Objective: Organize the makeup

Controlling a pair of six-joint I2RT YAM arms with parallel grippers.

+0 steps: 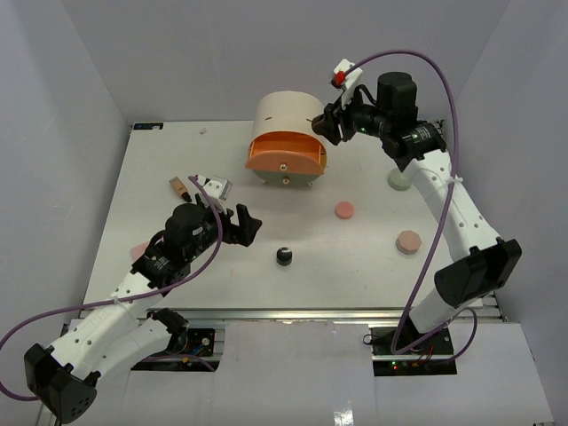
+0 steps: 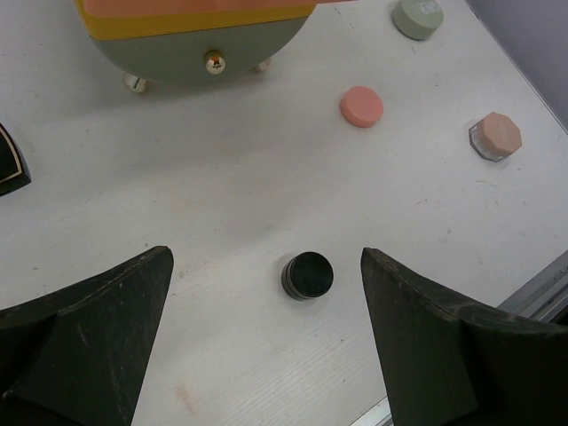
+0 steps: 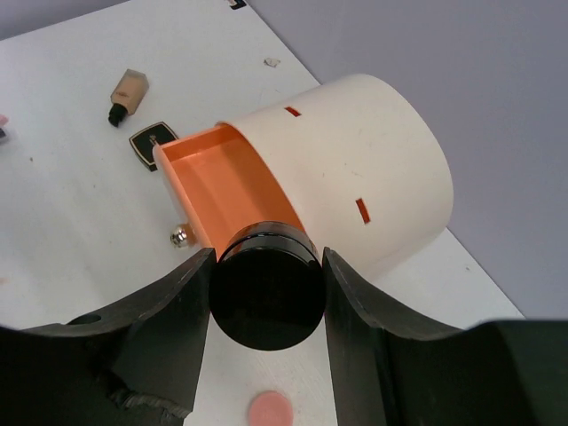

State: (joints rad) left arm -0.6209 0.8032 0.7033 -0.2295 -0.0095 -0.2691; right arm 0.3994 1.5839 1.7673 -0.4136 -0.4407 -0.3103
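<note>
My right gripper (image 1: 330, 124) (image 3: 268, 257) is shut on a black pot (image 3: 266, 302), held in the air at the right end of the open orange drawer (image 3: 222, 177) (image 1: 286, 153) of the cream drawer unit (image 1: 286, 120). My left gripper (image 1: 247, 226) (image 2: 266, 264) hangs open with nothing in it, just left of a second black pot (image 1: 284, 256) (image 2: 307, 275) standing on the table. Loose makeup: a pink compact (image 1: 343, 209) (image 2: 361, 106), a peach octagonal compact (image 1: 407, 241) (image 2: 495, 136), a pale green compact (image 1: 399, 180) (image 2: 418, 17), a tan bottle (image 3: 127, 93) (image 1: 180, 186) and a black square compact (image 3: 153, 142).
The drawer unit stands at the back middle on small gold feet (image 2: 213, 61). Another pink item (image 1: 139, 251) lies at the table's left edge beside my left arm. The metal front rail (image 1: 293, 312) runs along the near side.
</note>
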